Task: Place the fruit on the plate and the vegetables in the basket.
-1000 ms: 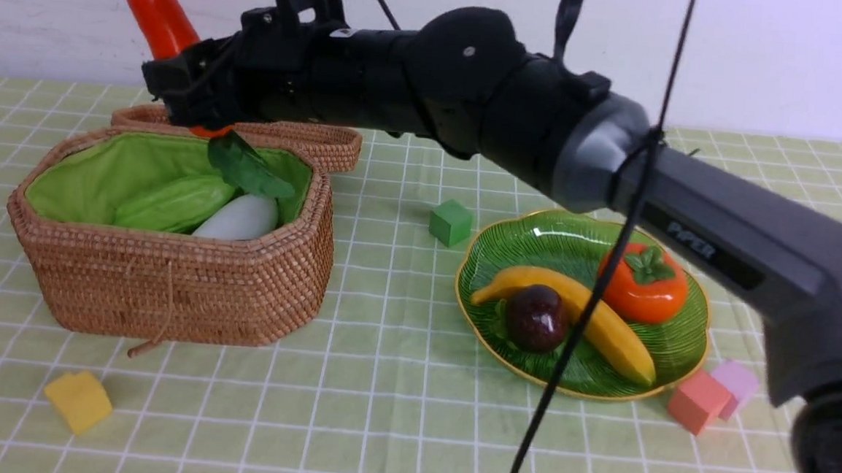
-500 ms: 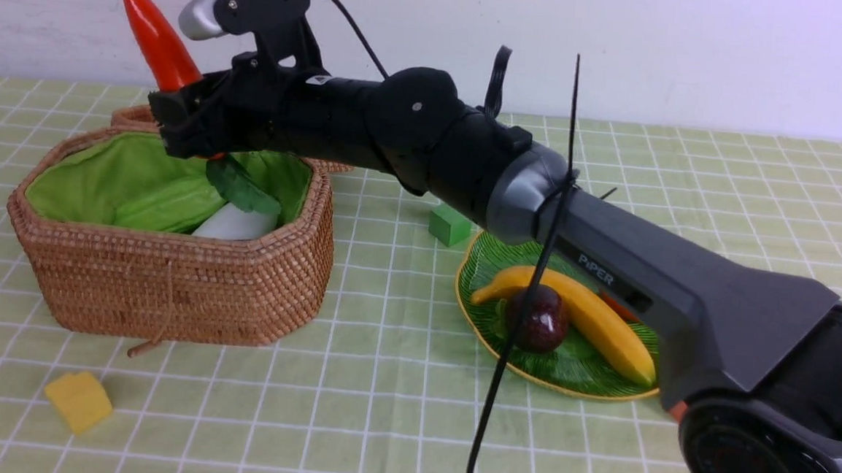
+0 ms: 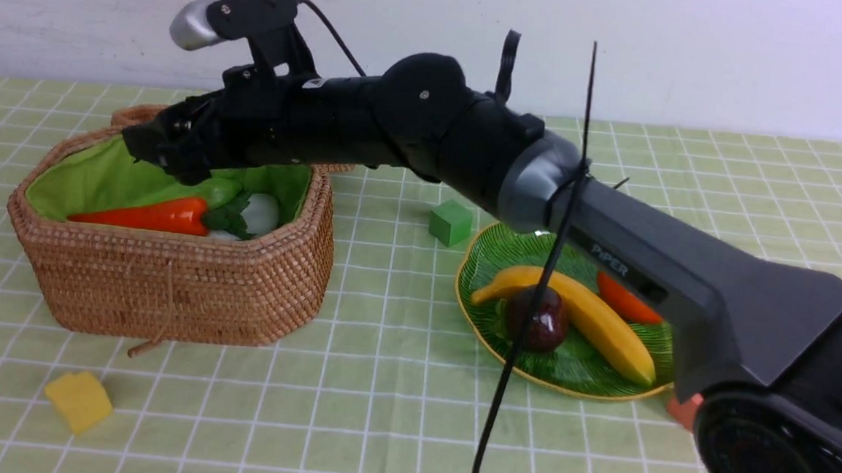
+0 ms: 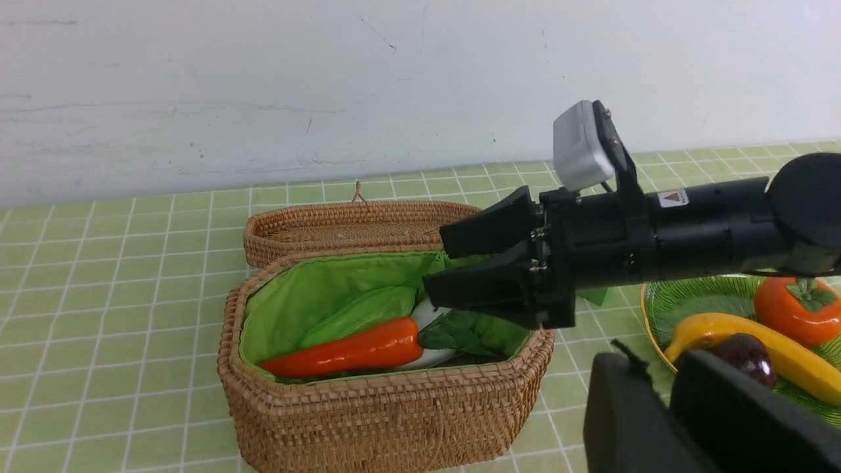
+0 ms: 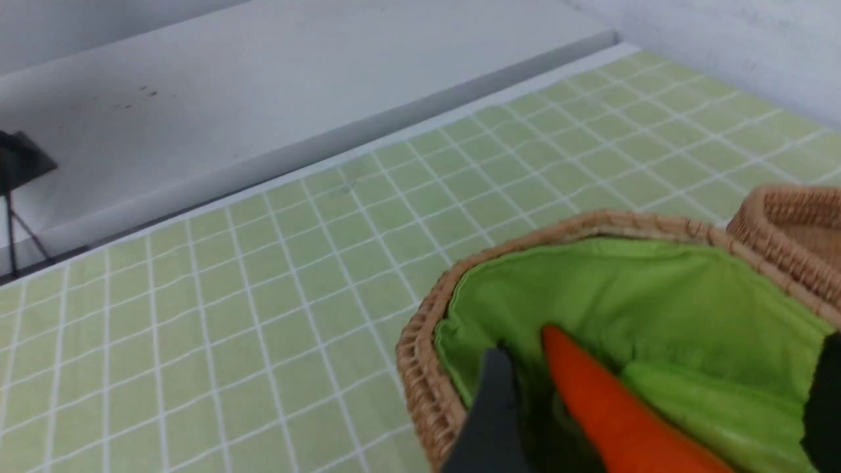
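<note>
The wicker basket point(image 3: 169, 294) stands at the left. The orange-red carrot point(image 3: 141, 213) lies in it beside the light-green gourd point(image 4: 361, 314) and the white vegetable point(image 3: 262, 212). My right gripper point(image 3: 155, 158) hovers just above the basket, open, and the carrot point(image 5: 604, 407) lies loose below its spread fingers. On the green plate point(image 3: 493, 255) at the right rest the banana point(image 3: 591, 320), the mangosteen point(image 3: 533, 318) and the persimmon point(image 4: 792, 309), which the right arm partly hides in the front view. My left gripper point(image 4: 663, 394) is partly open and empty, away from both.
The basket's lid point(image 4: 348, 226) lies open behind it. Loose foam cubes: green point(image 3: 451, 222) between basket and plate, yellow point(image 3: 78, 400) near the front left, a salmon one point(image 3: 682, 412) by the plate. A black cable point(image 3: 524, 345) hangs across the plate.
My right gripper came down over the basket and opened. The carrot, held upright before, has dropped and now lies flat inside the basket.
</note>
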